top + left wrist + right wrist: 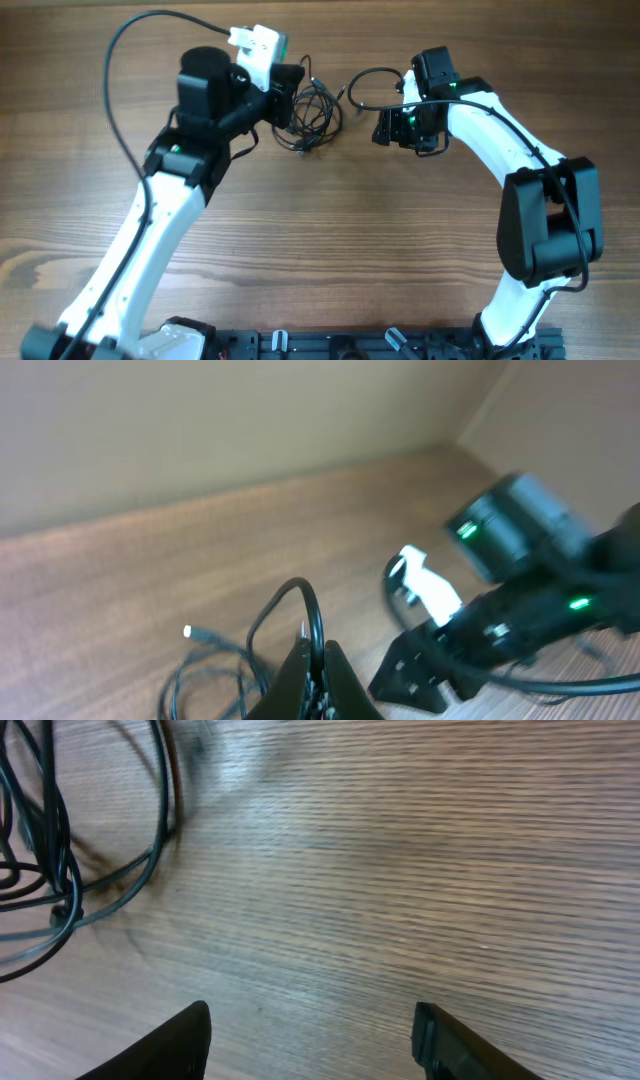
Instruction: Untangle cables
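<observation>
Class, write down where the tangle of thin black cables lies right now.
Overhead view: the cables lie far-centre on the table, a loop pinched in the left gripper's shut jaws, the open right gripper just to their right.

Bare table (330,230) lies open in front; the cables (318,108) crowd the gap between left gripper (298,102) and right gripper (383,128).

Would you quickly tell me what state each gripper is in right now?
Left gripper: closed on a thin black cable.
Right gripper: open, holding nothing.
</observation>
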